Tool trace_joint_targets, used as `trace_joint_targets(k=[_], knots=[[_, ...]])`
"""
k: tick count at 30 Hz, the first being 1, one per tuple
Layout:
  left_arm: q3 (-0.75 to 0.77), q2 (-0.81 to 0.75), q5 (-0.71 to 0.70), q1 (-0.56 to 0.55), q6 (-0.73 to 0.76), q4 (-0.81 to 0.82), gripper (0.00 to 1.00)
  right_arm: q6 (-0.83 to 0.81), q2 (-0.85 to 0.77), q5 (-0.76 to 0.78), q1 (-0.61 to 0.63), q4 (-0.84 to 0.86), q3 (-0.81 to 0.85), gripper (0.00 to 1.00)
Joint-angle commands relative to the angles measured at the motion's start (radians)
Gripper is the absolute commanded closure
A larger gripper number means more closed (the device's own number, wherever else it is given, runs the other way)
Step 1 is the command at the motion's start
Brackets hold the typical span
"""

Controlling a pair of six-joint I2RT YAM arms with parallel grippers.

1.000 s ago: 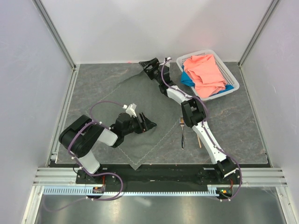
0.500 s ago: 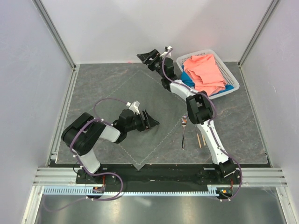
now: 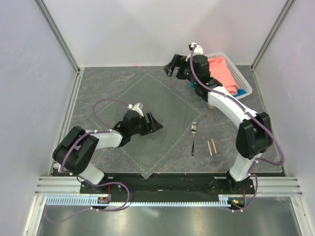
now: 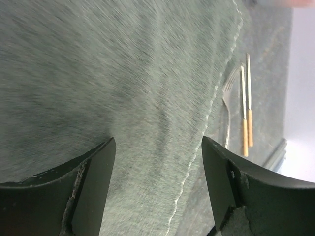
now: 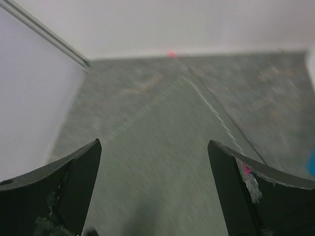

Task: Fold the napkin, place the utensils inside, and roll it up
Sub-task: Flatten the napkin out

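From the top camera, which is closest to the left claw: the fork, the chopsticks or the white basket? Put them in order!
1. Fork, just right of the left gripper.
2. Chopsticks, right of the fork.
3. White basket, far back right corner.

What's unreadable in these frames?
Top view: blue cloth mostly hidden under pink cloth and right arm.
Right wrist: motion blur smears the napkin hem.
Left wrist: fork faint and blurred, its lower end behind the left tool.
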Motion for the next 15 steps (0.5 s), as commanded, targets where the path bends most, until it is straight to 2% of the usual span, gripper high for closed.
trace_joint_targets(k=[1,4,8,11,15], knots=[[0.033,-0.129,-0.075,0.076,0.102,-0.177,0.21,-0.143,-0.105,0.243,-0.005,-0.325,-0.200,0.02],[0.018,-0.177,-0.015,0.181,0.100,-0.212,0.20,-0.124,-0.161,0.317,-0.026,-0.393,-0.315,0.03],[0.027,-0.169,-0.021,0.251,0.126,-0.245,0.20,-0.107,-0.190,0.325,-0.083,-0.410,-0.425,0.13],[0.027,-0.096,0.041,0.322,0.087,-0.237,0.20,-0.104,-0.182,0.308,-0.109,-0.413,-0.455,0.17],[-0.013,0.010,0.121,0.419,0.015,-0.124,0.20,-0.097,-0.178,0.286,-0.117,-0.413,-0.461,0.18]])
